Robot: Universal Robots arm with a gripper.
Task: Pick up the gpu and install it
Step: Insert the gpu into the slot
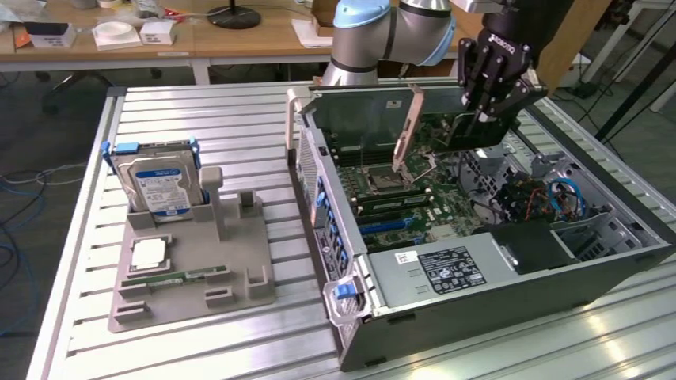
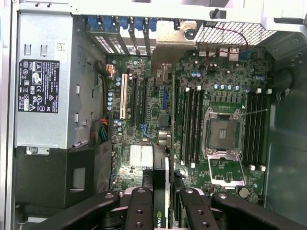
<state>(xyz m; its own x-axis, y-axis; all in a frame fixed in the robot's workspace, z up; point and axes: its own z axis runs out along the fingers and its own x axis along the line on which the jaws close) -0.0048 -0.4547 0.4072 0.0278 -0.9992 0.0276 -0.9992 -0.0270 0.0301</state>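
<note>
**GPU clamped in gripper, hanging over open case**

I am seeing the gripper (image 1: 484, 111) clamping the gpu (image 1: 465, 133) between its fingers, with the card hanging upright above the open computer case (image 1: 507, 317). The black fingers are covering the card's upper part, so I am reading only a dark lower face and some green board. The silver end bracket (image 1: 407, 131) is sticking out toward the exterior view's left, tilted. The card's lower edge is blending into the motherboard (image 1: 423, 214) behind it. It is looking clear of the board, not seated.

In the wrist view the gpu (image 2: 159, 211) is showing edge-on between the fingers (image 2: 139, 211), and the frame edge is cutting only its near end off. It is lining up roughly with the expansion slots (image 2: 144, 100), but I cannot tell which one. The CPU socket (image 2: 223, 132) and power supply (image 2: 48, 72) are sitting to either side.

On the table (image 1: 211, 111), at the exterior view's left, a gray holder (image 1: 243, 293) is carrying a hard drive (image 1: 161, 186) and a memory stick (image 1: 174, 279), well apart from the gripper.
</note>
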